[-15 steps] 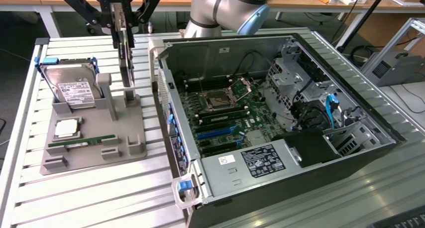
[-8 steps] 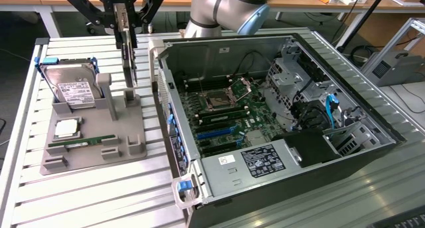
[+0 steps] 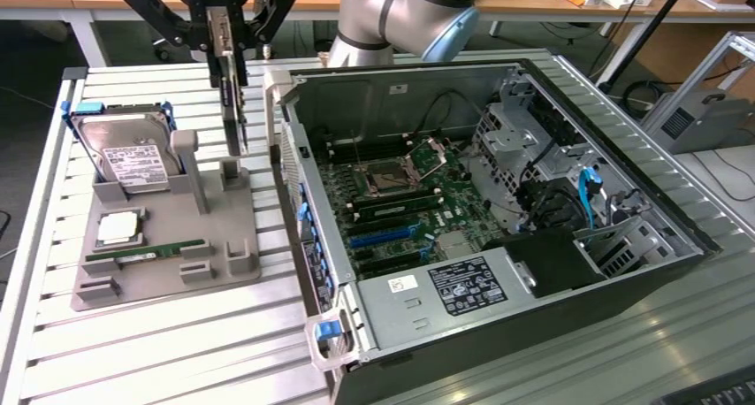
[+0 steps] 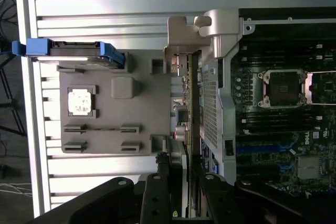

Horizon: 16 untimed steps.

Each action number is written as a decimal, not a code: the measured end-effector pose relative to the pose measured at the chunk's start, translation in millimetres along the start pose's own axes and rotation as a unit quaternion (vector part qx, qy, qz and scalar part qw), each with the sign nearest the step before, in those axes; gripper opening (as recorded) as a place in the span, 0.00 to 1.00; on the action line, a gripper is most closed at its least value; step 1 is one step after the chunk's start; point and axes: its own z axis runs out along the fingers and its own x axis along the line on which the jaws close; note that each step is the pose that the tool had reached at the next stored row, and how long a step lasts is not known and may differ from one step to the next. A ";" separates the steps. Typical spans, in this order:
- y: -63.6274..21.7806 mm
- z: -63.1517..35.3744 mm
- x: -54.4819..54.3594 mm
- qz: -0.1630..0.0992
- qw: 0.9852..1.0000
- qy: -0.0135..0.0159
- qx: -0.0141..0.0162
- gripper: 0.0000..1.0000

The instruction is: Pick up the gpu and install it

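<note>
The gpu (image 3: 232,113) hangs upright as a thin dark card with a silver bracket. My gripper (image 3: 224,56) is shut on its upper part, one black finger on each side. The card's lower end sits just above the slot posts of the grey parts fixture (image 3: 165,281), on the exterior view's left of the open computer case (image 3: 613,272). In the wrist view the gpu (image 4: 190,114) shows edge-on between my gripper (image 4: 181,195) fingers, its bracket next to the case's side wall (image 4: 223,77). The motherboard (image 3: 401,193) lies exposed inside the case, with a blue expansion slot (image 3: 384,237).
On the fixture stand a hard drive (image 3: 124,153) in a blue caddy, a CPU (image 3: 118,228) and a green RAM stick (image 3: 148,253). The case's raised wall (image 3: 289,140) is close beside the card. Drive cages and cables (image 3: 578,193) fill the case's far side.
</note>
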 end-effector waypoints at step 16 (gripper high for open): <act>-0.4 0.2 -3.3 0.000 1.000 0.000 0.000 0.27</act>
